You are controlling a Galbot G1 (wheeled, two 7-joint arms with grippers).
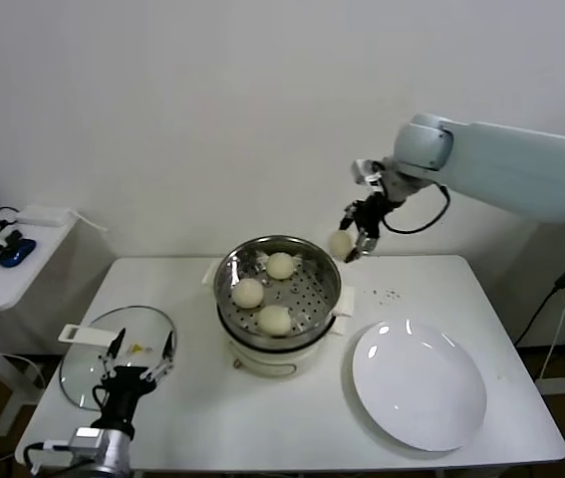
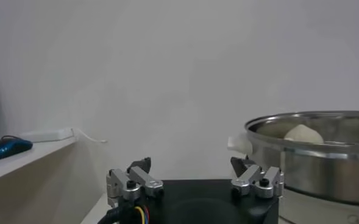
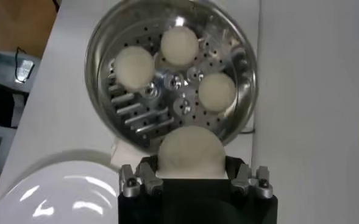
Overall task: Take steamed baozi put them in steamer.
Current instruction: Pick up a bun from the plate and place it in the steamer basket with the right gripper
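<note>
The steel steamer (image 1: 314, 261) stands on its cream cooker base at the table's middle and holds three cream-white baozi (image 1: 248, 292), (image 1: 280, 265), (image 1: 274, 319). My right gripper (image 1: 353, 243) is shut on a fourth baozi (image 1: 341, 243) and holds it in the air just above and behind the steamer's far right rim. In the right wrist view that baozi (image 3: 191, 153) sits between the fingers, with the steamer (image 3: 247, 79) and its three buns below. My left gripper (image 1: 141, 357) is open and empty, low at the table's front left, over the glass lid.
A flat white plate (image 1: 419, 383) lies empty at the right front. A round glass lid (image 1: 88, 358) with a white handle lies at the front left. A side desk with a blue mouse (image 1: 11, 251) stands at far left. The steamer's rim (image 2: 307, 140) is well to the right of the left gripper.
</note>
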